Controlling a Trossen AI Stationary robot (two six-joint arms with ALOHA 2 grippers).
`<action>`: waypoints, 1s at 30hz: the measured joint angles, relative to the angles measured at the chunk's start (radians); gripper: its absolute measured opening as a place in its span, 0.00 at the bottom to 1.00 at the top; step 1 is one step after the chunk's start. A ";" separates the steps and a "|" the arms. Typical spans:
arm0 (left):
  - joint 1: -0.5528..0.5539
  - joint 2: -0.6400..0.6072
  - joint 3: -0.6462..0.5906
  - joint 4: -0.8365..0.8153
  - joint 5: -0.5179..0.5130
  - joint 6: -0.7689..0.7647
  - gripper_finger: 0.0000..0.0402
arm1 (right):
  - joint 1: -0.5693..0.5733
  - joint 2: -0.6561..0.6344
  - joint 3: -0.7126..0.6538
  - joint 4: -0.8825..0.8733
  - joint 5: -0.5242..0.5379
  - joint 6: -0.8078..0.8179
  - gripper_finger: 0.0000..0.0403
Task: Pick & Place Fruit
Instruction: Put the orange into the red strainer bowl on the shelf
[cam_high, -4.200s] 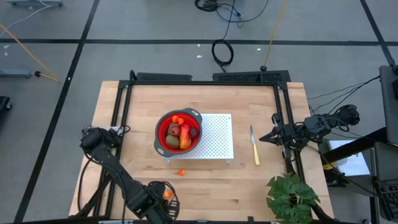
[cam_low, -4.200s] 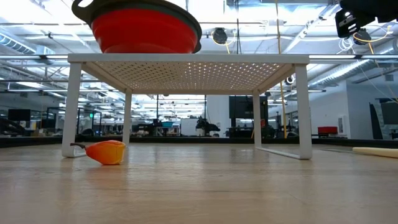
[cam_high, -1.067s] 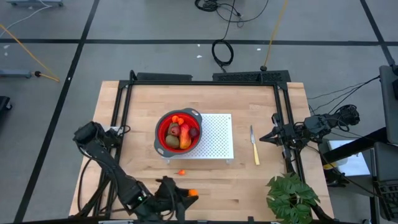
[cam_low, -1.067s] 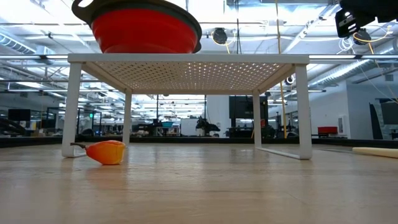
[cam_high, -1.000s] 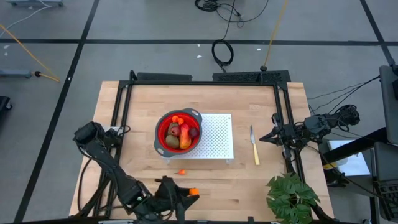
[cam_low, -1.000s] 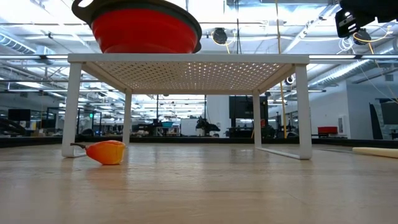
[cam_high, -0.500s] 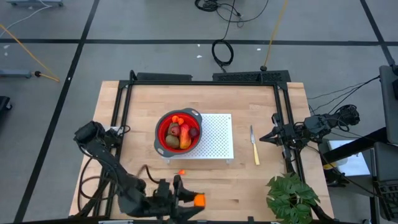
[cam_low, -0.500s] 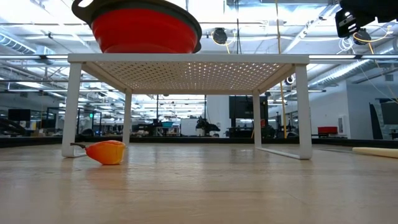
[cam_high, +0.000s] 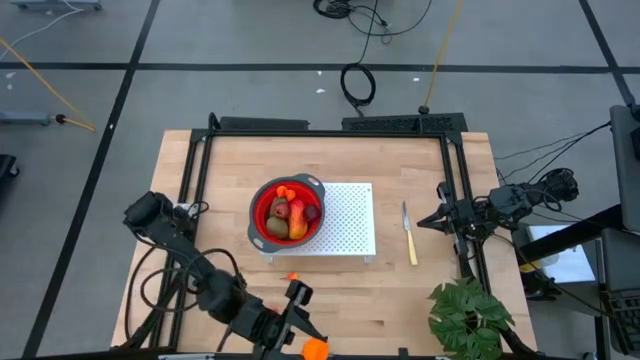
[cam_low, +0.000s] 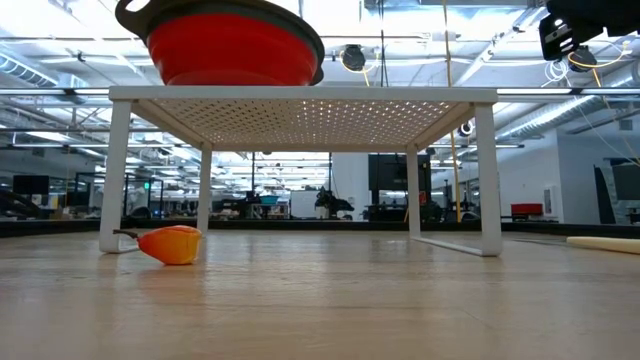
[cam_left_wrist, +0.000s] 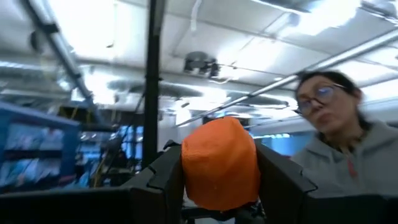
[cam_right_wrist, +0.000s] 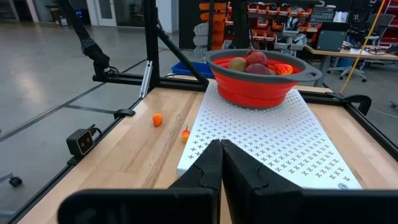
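Note:
My left gripper (cam_high: 308, 342) is at the table's near edge, shut on a small orange fruit piece (cam_high: 315, 348). That piece fills the middle of the left wrist view (cam_left_wrist: 219, 163). The other fruit (cam_high: 290, 213) lie in a red bowl with a grey rim (cam_high: 252, 215), which stands on the left end of a white perforated rack (cam_high: 350, 215). Another orange bit (cam_high: 292, 277) rests on the wood in front of the rack (cam_low: 172, 244) (cam_right_wrist: 158, 119). My right gripper (cam_high: 420, 221) waits shut at the table's right side, near the knife (cam_high: 408, 233). My left gripper pinches the orange piece's two opposite sides (cam_left_wrist: 186, 168) between its two fingers (cam_left_wrist: 168, 174), and the piece bulges out past the fingertips. In the high view the fingers point toward the table's near edge. The wrist view looks up at the ceiling, so the gripper is tipped upward.
A yellow-handled knife lies right of the rack. A green leafy plant (cam_high: 468, 315) stands at the near right corner. A person (cam_left_wrist: 339, 124) shows beyond the table in the left wrist view. A black frame (cam_high: 200, 180) runs along the table's sides. Bare wood lies in front of the rack.
My left gripper has carried the orange piece from in front of the rack toward the table's near edge. It has turned from pointing to the right to pointing toward the near edge. The arm has swung round with it. The right arm and the bowl have kept still.

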 joint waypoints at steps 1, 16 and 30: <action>0.006 0.000 0.000 -0.001 0.024 0.008 0.40 | 0.000 0.000 0.000 0.000 0.000 0.000 0.00; 0.032 0.000 0.000 0.186 -0.318 -0.098 0.40 | 0.000 0.000 0.000 0.000 0.000 -0.053 0.00; 0.132 0.000 0.000 0.451 -0.577 -0.398 0.40 | 0.000 0.000 0.000 0.000 0.000 -0.053 0.00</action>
